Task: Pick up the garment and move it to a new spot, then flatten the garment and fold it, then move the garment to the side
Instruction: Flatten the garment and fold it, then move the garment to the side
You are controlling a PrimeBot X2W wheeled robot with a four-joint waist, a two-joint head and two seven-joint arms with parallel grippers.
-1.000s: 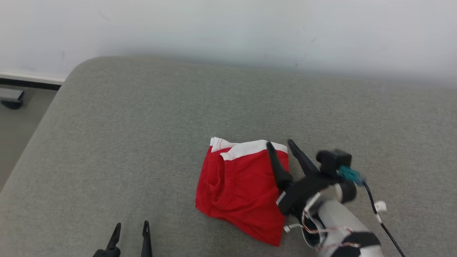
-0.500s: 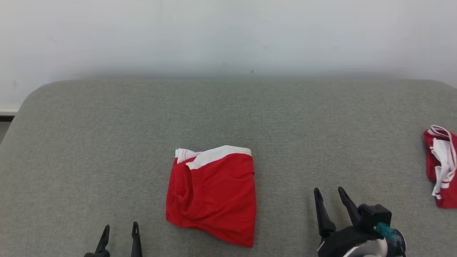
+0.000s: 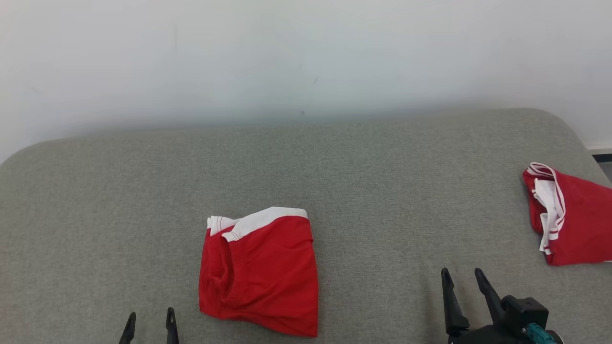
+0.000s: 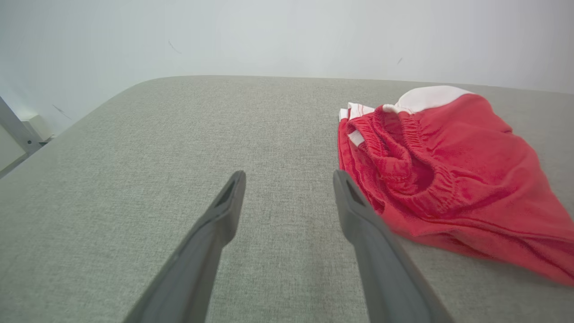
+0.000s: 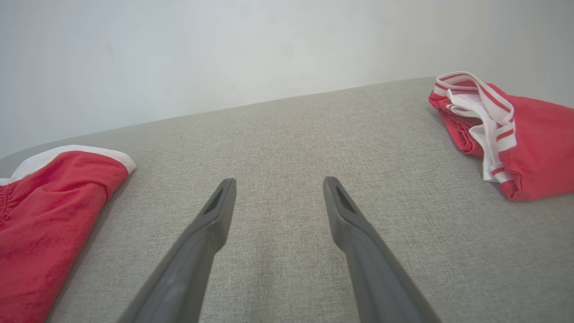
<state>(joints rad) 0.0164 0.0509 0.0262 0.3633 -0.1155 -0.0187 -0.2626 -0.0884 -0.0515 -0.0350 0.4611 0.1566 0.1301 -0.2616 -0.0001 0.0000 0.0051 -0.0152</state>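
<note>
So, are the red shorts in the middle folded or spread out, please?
Folded. The red shorts lie as a compact block on the grey cushion, layers stacked, white band along the far edge.

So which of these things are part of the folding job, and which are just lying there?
In the job:
folded red shorts
left gripper, fingers open
right gripper, fingers open

Lying about:
bunched red garment at far right, possibly next
grey cushion

Grey cushion [image 3: 382, 181]: open fabric runs between the folded red garment [image 3: 260, 274] near the front edge and a second red garment [image 3: 571, 222] at the right edge. The wall [image 3: 306, 57] closes off the back edge.
</note>
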